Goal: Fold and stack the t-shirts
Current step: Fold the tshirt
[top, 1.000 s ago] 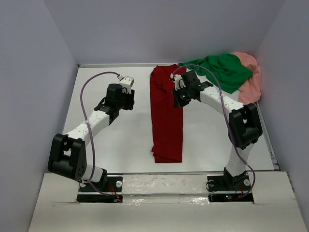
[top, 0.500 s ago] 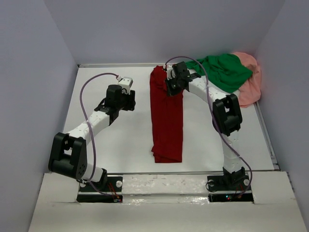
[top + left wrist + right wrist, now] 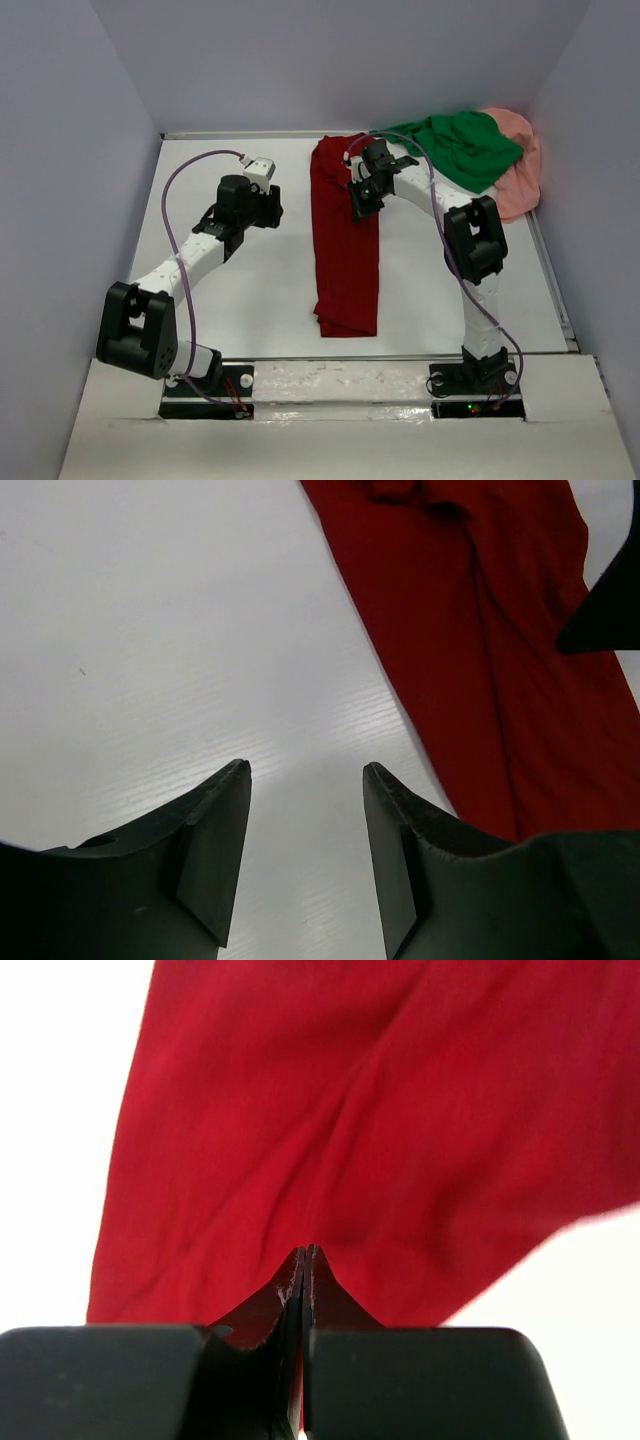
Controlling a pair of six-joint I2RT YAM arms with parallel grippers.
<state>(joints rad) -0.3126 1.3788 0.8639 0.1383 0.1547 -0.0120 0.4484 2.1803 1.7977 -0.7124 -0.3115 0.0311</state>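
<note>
The dark red t-shirt (image 3: 345, 250) lies folded into a long narrow strip down the middle of the table. It also shows in the left wrist view (image 3: 480, 630) and fills the right wrist view (image 3: 350, 1120). My right gripper (image 3: 358, 203) hovers over the strip's far end. Its jaws (image 3: 304, 1252) are shut with no cloth seen between them. My left gripper (image 3: 268, 207) is open and empty over bare table (image 3: 305, 770), just left of the strip. The bright green t-shirt (image 3: 460, 145) lies crumpled at the back right, on top of the salmon pink t-shirt (image 3: 520, 175).
White table (image 3: 230, 290) with grey walls on three sides. The right arm's elbow (image 3: 475, 240) stands between the red strip and the right edge. The left arm's purple cable (image 3: 185, 180) loops above the left side.
My right gripper has swung from the strip's right edge to the far end, then drawn slightly back and down over the cloth. The shirt's top edge has not visibly shifted. The left arm barely moved.
</note>
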